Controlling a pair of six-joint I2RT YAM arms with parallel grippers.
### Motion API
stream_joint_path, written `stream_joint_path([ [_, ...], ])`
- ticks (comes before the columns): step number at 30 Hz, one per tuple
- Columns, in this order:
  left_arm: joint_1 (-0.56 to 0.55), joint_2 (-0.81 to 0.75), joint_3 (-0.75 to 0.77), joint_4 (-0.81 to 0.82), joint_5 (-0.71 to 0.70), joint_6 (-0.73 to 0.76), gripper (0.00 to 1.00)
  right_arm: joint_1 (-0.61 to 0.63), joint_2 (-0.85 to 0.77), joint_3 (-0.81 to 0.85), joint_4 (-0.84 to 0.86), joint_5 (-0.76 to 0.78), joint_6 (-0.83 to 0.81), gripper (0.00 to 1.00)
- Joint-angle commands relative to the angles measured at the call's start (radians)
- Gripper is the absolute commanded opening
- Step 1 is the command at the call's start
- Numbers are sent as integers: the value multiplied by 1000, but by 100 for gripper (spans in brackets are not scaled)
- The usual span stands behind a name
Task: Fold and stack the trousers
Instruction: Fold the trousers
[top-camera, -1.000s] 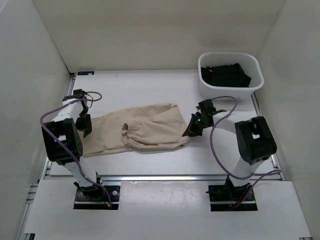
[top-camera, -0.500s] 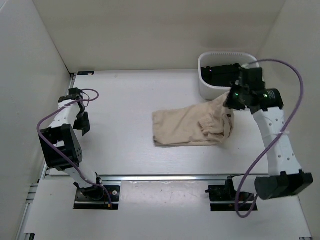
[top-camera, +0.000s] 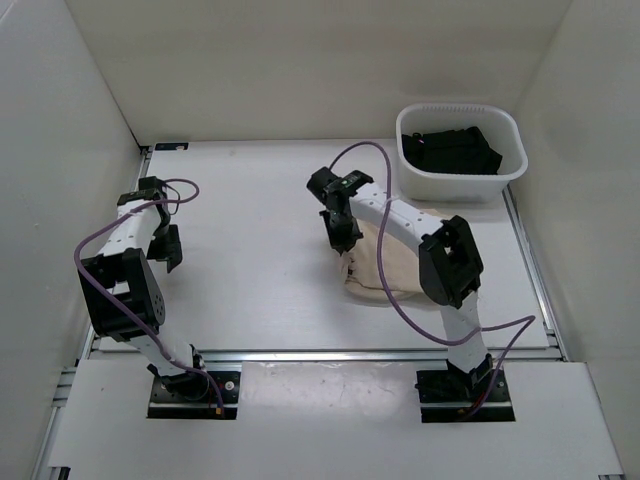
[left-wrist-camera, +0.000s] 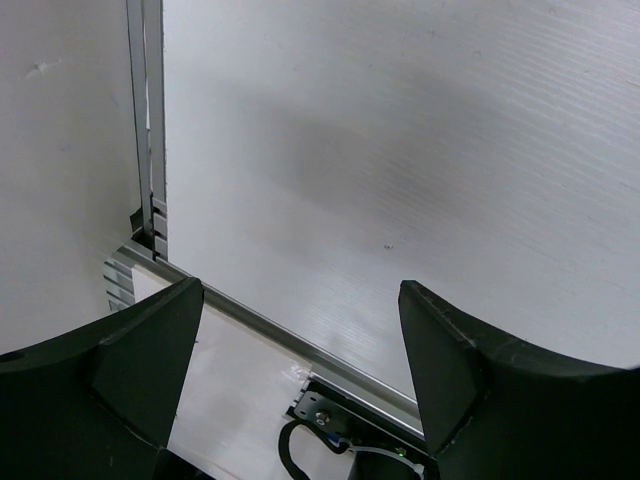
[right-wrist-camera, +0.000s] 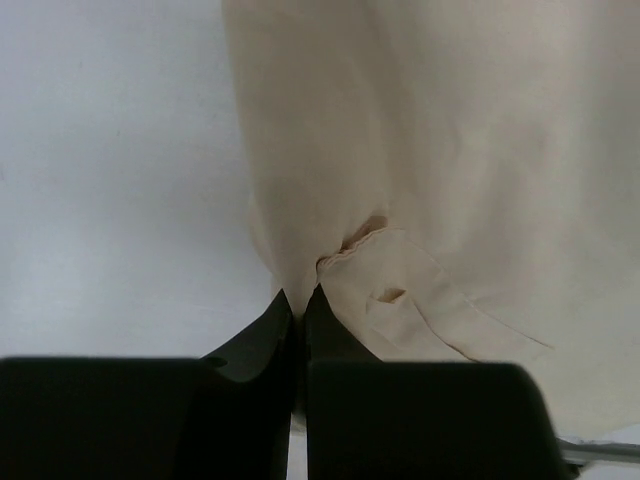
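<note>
Beige trousers (top-camera: 366, 272) bunch beneath the right gripper (right-wrist-camera: 298, 300), clenched on their edge; it should lay the fold flat before releasing. Left gripper (left-wrist-camera: 300, 290) gapes empty.

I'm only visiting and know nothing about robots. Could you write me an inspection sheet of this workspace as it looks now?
Surface: white table, no stains seen.
Job's things: beige trousers, bunched right of centre, partly under the right arm.
Clutter: white basket at far right, black garments inside.
Grippers: left gripper open, empty, above the table; right gripper shut on the trousers' edge.
Cables: purple cables loop along both arms.
Surroundings: plain white walls.
</note>
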Motion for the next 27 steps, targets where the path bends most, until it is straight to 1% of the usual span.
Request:
stream_joint_path([
  [1, -4, -47, -8, -3, 11, -7, 90, -53, -45, 28, 80, 61, 88, 0],
  [5, -4, -56, -17, -3, 11, -7, 90, -53, -54, 28, 90, 123, 150, 0],
  [7, -4, -56, -17, -3, 11, -7, 90, -53, -92, 15, 90, 178, 197, 0],
  [10, -4, -56, -17, -3, 11, -7, 90, -53, -180, -62, 139, 221, 255, 0],
  [11, -4, -56, -17, -3, 11, -7, 90, -53, -206, -88, 179, 246, 268, 0],
  [13, -4, -56, -17, -3, 11, -7, 90, -62, -258, -155, 225, 246, 268, 0],
  [14, -4, -56, -17, -3, 11, -7, 90, -72, -258, -165, 245, 214, 247, 5],
  [15, -4, -56, -17, -3, 11, -7, 90, -72, -241, -165, 286, 158, 215, 24],
  [16, -4, -56, -17, -3, 11, -7, 90, -88, -223, -165, 287, 84, 178, 68],
  [17, -4, -56, -17, -3, 11, -7, 90, -88, -205, -97, 255, 26, 138, 76],
  [18, -4, -56, -17, -12, 11, -7, 90, -88, -194, -73, 173, 53, 137, 82],
  [19, -4, -56, -17, -13, 11, -7, 90, -88, -212, -73, 150, 95, 137, 86],
  [20, -4, -56, -17, -13, 11, -7, 90, -108, -239, -93, 138, 146, 172, 87],
  [21, -4, -65, -17, -13, 22, -7, 90, -126, -313, -173, 138, 189, 200, 86],
  [22, -4, -65, -26, -13, 22, -7, 90, -150, -350, -224, 138, 235, 231, 84],
  [23, -4, -76, -26, -13, 22, -7, 92, -211, -412, -280, 162, 235, 268, 80],
  [24, -4, -76, -26, -13, 22, -7, 92, -245, -433, -333, 193, 225, 268, 77],
  [25, -4, -76, -26, -13, 33, -7, 92, -278, -433, -417, 258, 203, 259, 76],
  [26, -4, -76, -26, -13, 33, -7, 92, -331, -433, -439, 283, 185, 243, 74],
  [27, -4, -65, -26, -13, 33, -7, 92, -351, -383, -440, 299, 171, 195, 74],
])
